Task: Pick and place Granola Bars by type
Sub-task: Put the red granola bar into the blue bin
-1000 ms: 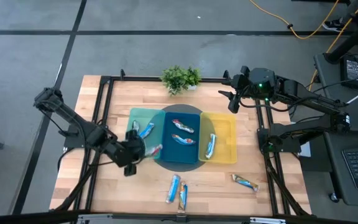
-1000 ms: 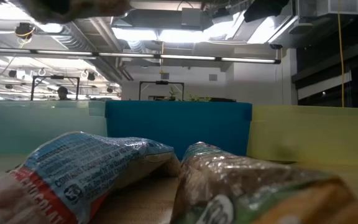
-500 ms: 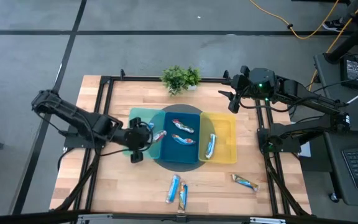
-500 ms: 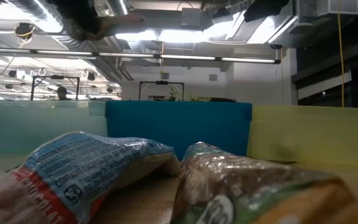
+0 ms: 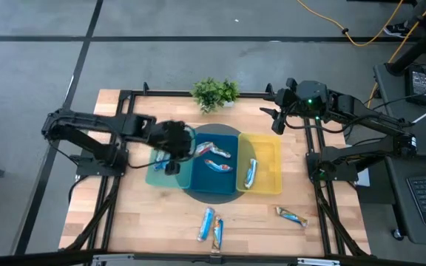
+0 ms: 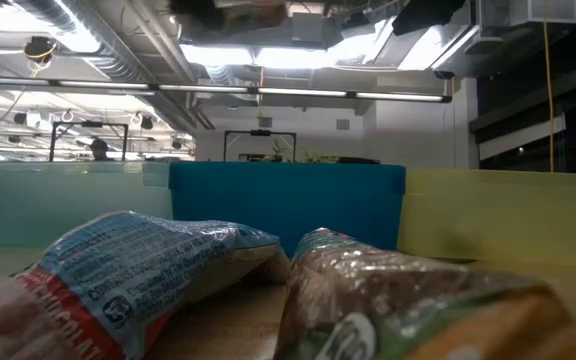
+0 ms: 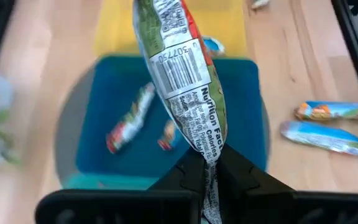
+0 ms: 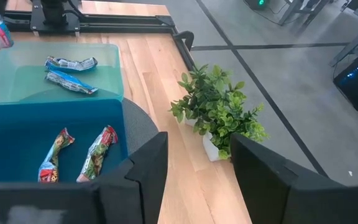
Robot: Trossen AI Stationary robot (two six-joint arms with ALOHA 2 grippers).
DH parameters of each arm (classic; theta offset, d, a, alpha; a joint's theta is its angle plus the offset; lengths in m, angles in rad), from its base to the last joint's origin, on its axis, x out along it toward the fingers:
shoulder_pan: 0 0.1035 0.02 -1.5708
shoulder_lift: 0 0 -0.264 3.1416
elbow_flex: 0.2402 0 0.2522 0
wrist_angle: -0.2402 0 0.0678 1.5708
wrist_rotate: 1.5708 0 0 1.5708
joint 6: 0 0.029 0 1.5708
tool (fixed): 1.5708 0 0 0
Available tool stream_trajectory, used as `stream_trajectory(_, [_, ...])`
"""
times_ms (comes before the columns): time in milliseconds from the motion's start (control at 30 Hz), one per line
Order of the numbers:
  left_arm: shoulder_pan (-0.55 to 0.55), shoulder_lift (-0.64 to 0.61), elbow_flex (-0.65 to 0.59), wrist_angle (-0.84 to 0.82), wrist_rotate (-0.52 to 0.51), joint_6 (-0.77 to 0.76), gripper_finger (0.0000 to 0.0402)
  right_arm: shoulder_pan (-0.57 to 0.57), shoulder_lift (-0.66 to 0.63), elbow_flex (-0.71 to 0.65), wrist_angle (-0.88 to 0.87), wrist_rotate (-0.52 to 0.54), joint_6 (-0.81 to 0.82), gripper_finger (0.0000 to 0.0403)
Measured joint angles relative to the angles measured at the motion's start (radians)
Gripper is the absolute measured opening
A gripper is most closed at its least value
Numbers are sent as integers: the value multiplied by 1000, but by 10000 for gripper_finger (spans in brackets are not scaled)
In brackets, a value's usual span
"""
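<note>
My left gripper (image 5: 188, 148) hovers over the left edge of the blue tray (image 5: 228, 185), shut on a granola bar (image 7: 182, 74) in a green and red wrapper, barcode side toward the wrist camera. Two more bars (image 5: 217, 152) (image 5: 217, 165) lie flat in the blue tray. The teal tray (image 8: 17, 87) holds two blue bars (image 8: 71, 63). One bar (image 5: 250, 174) lies in the yellow tray (image 5: 268, 151). Three bars (image 5: 207, 224) (image 5: 217, 231) (image 5: 292, 216) lie on the table near its front edge. My right gripper (image 8: 194, 180) waits open at the far right, high above the table. My left gripper pinches the bar by its flat crimped end (image 7: 209, 163) between its two fingers. The fingers come from the table's left, slanting down, and lie along the bar. The bar sticks out ahead of the fingertips, lifted clear above the blue tray.
A small potted plant (image 5: 214, 92) stands at the far edge behind the trays. A black frame rail (image 5: 124, 103) borders the table. In the low view two bars (image 6: 138, 280) (image 6: 398, 300) lie right in front of the camera.
My left gripper has carried the bar from the near left of the teal tray up and toward the table's right and far side, across the teal tray to the blue tray's left edge. Its wrist has hardly turned on the way. It has stayed shut on the bar.
</note>
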Motion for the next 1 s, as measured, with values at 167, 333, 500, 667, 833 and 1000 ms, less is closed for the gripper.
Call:
stream_trajectory(167, [113, 109, 137, -42, 53, 144, 13, 0, 0, 0, 0, 0, 5, 177])
stream_trajectory(333, [175, 177, 226, -75, 77, 222, 13, 0, 0, 0, 0, 7, 3, 177])
stream_trajectory(500, [202, 184, 247, -75, 78, 258, 13, 0, 0, 0, 0, 8, 4, 177])
stream_trajectory(667, [225, 184, 247, -89, 81, 259, 14, 0, 0, 0, 0, 8, 4, 177])
stream_trajectory(833, [244, 219, 248, -103, 121, 317, 14, 0, 0, 0, -1, 8, 4, 177])
stream_trajectory(1000, [294, 304, 248, -125, 122, 407, 15, 0, 0, 0, -4, 9, 4, 177])
